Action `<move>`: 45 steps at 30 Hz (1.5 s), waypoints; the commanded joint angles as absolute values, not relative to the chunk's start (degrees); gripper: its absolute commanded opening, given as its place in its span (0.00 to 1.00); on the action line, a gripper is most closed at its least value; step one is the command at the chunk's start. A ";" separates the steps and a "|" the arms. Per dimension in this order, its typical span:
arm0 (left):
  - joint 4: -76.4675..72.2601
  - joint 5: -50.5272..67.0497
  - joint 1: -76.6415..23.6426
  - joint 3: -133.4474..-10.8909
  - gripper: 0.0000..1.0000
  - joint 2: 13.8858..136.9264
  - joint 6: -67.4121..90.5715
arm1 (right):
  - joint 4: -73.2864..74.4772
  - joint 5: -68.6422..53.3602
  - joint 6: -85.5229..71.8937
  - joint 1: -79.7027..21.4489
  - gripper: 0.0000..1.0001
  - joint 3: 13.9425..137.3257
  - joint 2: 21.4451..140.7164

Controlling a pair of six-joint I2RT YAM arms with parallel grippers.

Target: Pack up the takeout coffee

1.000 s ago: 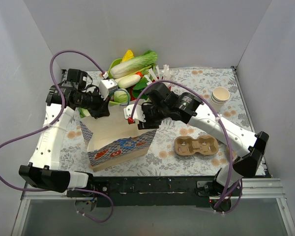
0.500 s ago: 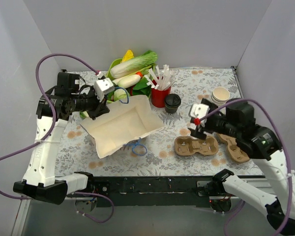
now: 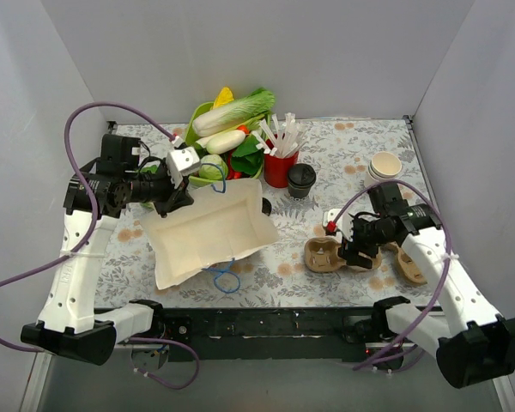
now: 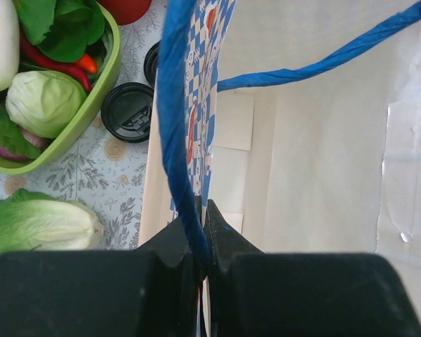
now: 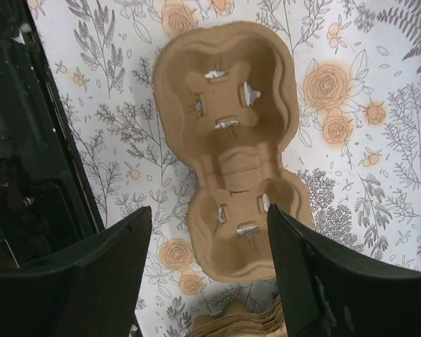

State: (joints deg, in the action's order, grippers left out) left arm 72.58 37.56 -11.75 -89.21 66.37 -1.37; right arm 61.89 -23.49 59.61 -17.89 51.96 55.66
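In the overhead view your left gripper (image 3: pixel 177 194) sits left of centre, at the upper left corner of a paper bag (image 3: pixel 208 233) whose mouth opens toward the camera. The left wrist view shows its fingers pressed together on the bag's blue handle (image 4: pixel 174 126), which runs up the frame from the fingertips.

Your right gripper (image 3: pixel 354 249) is at the right of the overhead view, low over a cardboard cup carrier (image 3: pixel 323 255). In the right wrist view its two fingers are spread wide, one at each side of the carrier's lower half, with nothing gripped between them. The left-hand finger in that view does not touch the carrier; whether the right-hand one does cannot be told.

The takeout coffee (image 3: pixel 301 180), a small cup with a black lid, stands upright on the flowered table (image 3: pixel 343 142) above centre. It is just beside a red straw holder (image 3: pixel 279 168) and apart from both grippers and the bag.

Stacked white cups (image 3: pixel 384 165) stand at the upper right. In the left wrist view, loose black lids (image 4: pixel 128 112) lie beside a green bowl (image 4: pixel 91 105) of vegetables.
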 commanded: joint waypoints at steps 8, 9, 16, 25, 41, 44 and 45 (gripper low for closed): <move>74.09 41.22 -11.95 -87.72 0.00 65.30 -1.67 | 68.73 -24.52 95.00 -8.26 0.71 57.57 71.54; 73.92 41.22 -11.95 -87.54 0.00 65.48 -1.67 | 67.69 -24.43 96.31 -8.17 0.72 57.48 71.89; 74.18 40.69 -11.95 -87.19 0.00 66.18 -0.97 | 66.36 -23.83 105.11 -8.44 0.67 55.64 74.00; 74.53 38.94 -11.95 -86.92 0.00 66.09 -0.70 | 61.26 -24.87 102.40 -9.75 0.63 50.63 73.48; 74.71 37.62 -11.95 -87.54 0.00 66.44 -0.44 | 50.98 -23.91 92.20 -11.51 0.58 44.39 72.25; 74.62 37.62 -11.95 -87.36 0.00 66.18 -0.44 | 49.49 -23.56 90.79 -11.86 0.58 43.68 72.25; 74.62 37.70 -11.95 -87.36 0.00 66.27 -0.44 | 49.13 -23.47 90.62 -11.95 0.57 43.42 72.25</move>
